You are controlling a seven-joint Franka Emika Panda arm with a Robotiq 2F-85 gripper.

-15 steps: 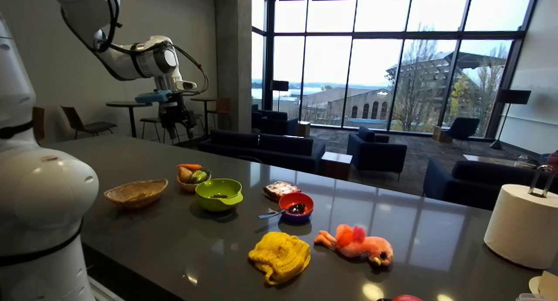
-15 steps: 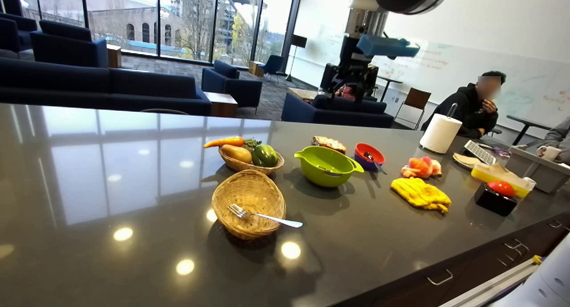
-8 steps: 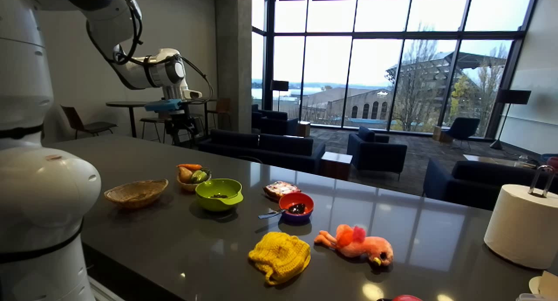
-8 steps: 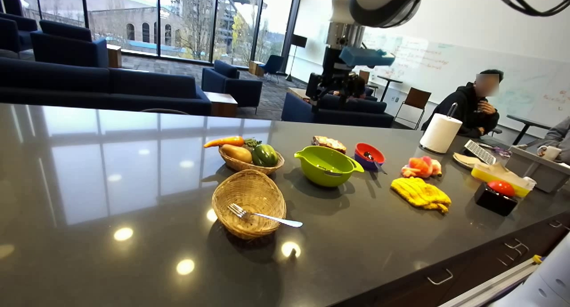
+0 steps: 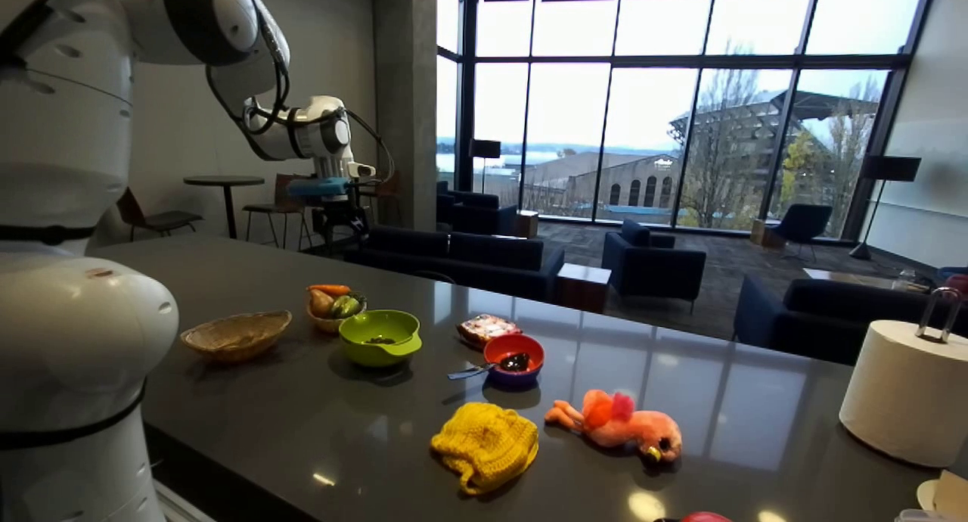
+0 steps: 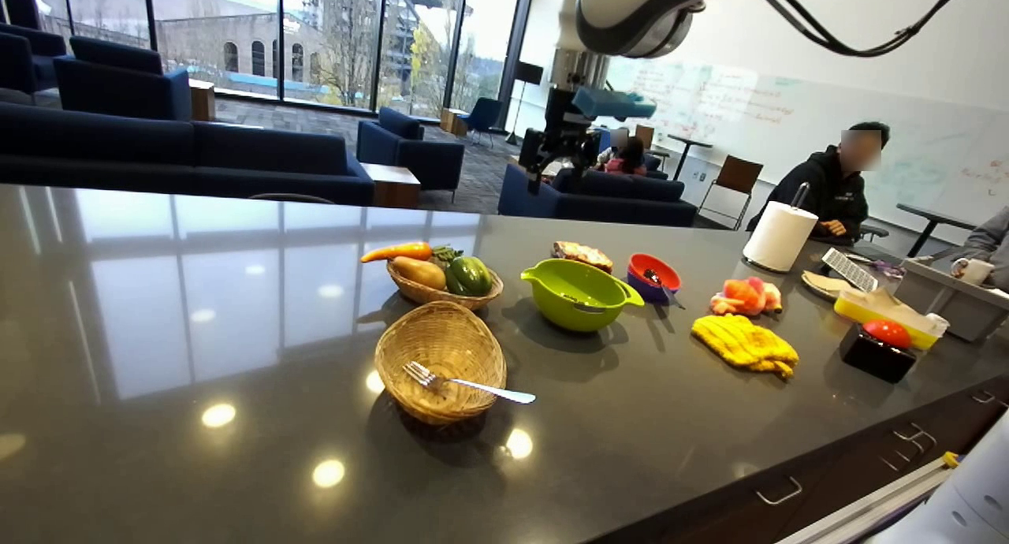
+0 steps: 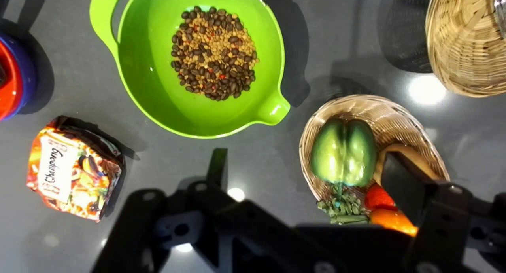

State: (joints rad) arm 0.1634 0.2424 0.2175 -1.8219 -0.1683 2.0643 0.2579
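1. Currently, the pincer (image 7: 306,172) is spread wide and empty, higher than the green bowl (image 7: 152,79).
2. Near this bowl, the green pepper (image 7: 344,152) is kept inside the vegetable basket (image 7: 389,114).
3. By judgement, no grasp is done yet; any handling is left.

grey counter (image 6: 631,449) | vegetable basket (image 6: 430,293) | green bowl (image 6: 564,311) | fork basket (image 6: 445,335) | packet (image 7: 77,170) | red-purple bowl (image 5: 514,376) | yellow knit (image 5: 484,446) | plush (image 5: 628,427)

In both exterior views, a yellow cloth (image 5: 484,446) and a pink plush bird (image 5: 643,431) lie on the counter (image 5: 363,454), lower than the claw (image 6: 558,169) and to its right, a paper roll (image 5: 904,393) farther right. In an exterior view, a dark sofa (image 6: 631,206) stands behind the claw and a man (image 6: 816,185) sits to the claw's right.
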